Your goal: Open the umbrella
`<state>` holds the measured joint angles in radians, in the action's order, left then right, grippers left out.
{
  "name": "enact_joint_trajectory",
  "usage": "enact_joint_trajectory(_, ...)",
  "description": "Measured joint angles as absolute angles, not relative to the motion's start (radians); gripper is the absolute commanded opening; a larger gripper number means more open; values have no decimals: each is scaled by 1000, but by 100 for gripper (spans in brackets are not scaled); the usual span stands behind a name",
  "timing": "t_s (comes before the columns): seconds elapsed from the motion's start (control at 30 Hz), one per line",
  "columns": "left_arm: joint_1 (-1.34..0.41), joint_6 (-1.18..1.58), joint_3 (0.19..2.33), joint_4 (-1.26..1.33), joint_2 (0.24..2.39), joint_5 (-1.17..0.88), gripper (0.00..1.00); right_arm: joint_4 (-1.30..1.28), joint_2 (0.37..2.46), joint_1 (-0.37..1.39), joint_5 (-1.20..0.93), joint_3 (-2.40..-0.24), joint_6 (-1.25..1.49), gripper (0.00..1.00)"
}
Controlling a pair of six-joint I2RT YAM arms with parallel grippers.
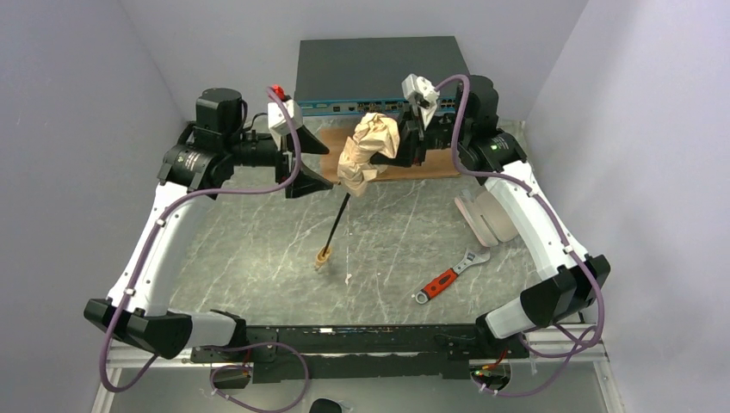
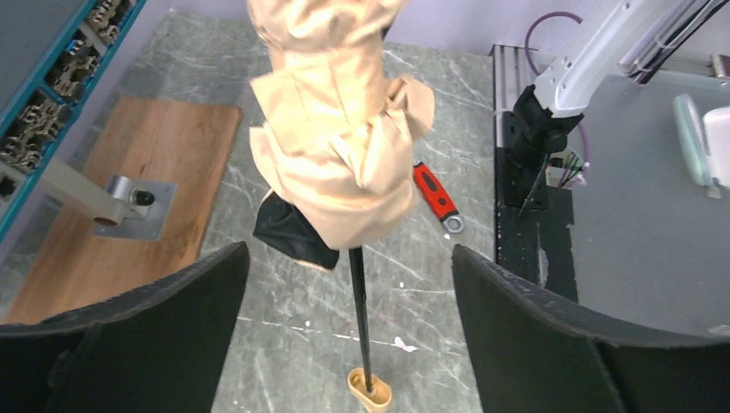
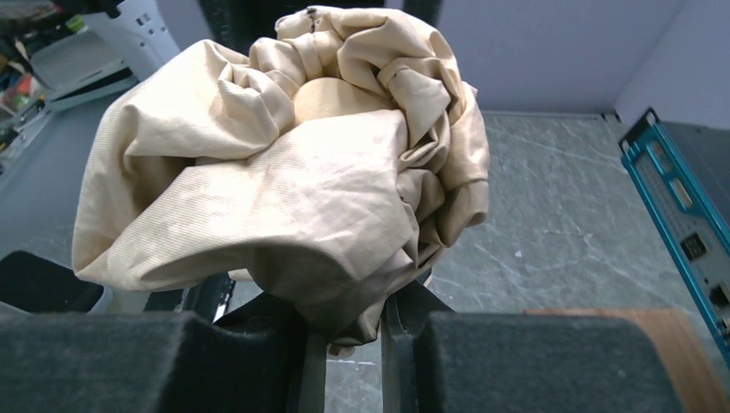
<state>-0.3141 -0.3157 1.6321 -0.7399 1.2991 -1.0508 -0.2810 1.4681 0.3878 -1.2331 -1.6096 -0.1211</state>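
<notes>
Umbrella [image 1: 368,148]: rear centre, shaft slanting frontward. Board [image 1: 443,165]: beneath and behind it. Box [image 1: 379,69]: behind board. Wrench [image 1: 448,279]: front right.

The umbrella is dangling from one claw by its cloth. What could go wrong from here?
The right gripper seems to pinch only bunched fabric of the umbrella, so it might slip out and fall. The left gripper is open and holds nothing, so there is no backup; closing, it may catch cloth instead of the black shaft. The handle hangs low near the table, so pushing down could jam it.
</notes>
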Motion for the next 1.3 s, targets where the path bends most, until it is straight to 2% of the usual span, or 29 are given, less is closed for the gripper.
enact_joint_trajectory(0.13, -321, -294, 1674, -727, 1337, -1086, 65, -381, 1474, 412, -1259, -1651, -244, 0)
enact_joint_trajectory(0.2, -322, -290, 1694, -717, 1352, -1110, 64, -436, 1474, 421, -1267, -1670, -307, 0)
enact_joint_trajectory(0.33, -344, -275, 1702, -693, 1357, -1143, 69, -546, 1474, 445, -1265, -1696, -435, 0)
enact_joint_trajectory(0.43, -376, -251, 1701, -662, 1357, -1148, 64, -599, 1474, 458, -1261, -1697, -488, 0)
enact_joint_trajectory(0.6, -416, -217, 1700, -617, 1357, -1150, 42, -637, 1474, 472, -1252, -1697, -524, 0)
enact_joint_trajectory(0.63, -422, -212, 1700, -609, 1357, -1149, 31, -641, 1474, 474, -1247, -1697, -525, 0)
enact_joint_trajectory(0.7, -430, -204, 1700, -604, 1357, -1141, 22, -642, 1474, 478, -1239, -1697, -524, 0)
enact_joint_trajectory(0.73, -432, -203, 1700, -607, 1357, -1138, 24, -641, 1473, 479, -1235, -1697, -522, 0)
enact_joint_trajectory(0.83, -432, -214, 1702, -611, 1357, -1121, 42, -624, 1467, 477, -1223, -1684, -503, 0)
enact_joint_trajectory(0.93, -435, -227, 1699, -628, 1354, -1105, 45, -589, 1454, 479, -1200, -1658, -482, 0)
enact_joint_trajectory(1.17, -442, -251, 1667, -669, 1325, -1072, 39, -543, 1427, 480, -1183, -1621, -446, 0)
enact_joint_trajectory(1.23, -442, -258, 1670, -682, 1326, -1066, 31, -539, 1427, 480, -1183, -1621, -441, 0)
enact_joint_trajectory(1.3, -442, -269, 1672, -694, 1326, -1057, 15, -538, 1427, 482, -1184, -1620, -435, 0)
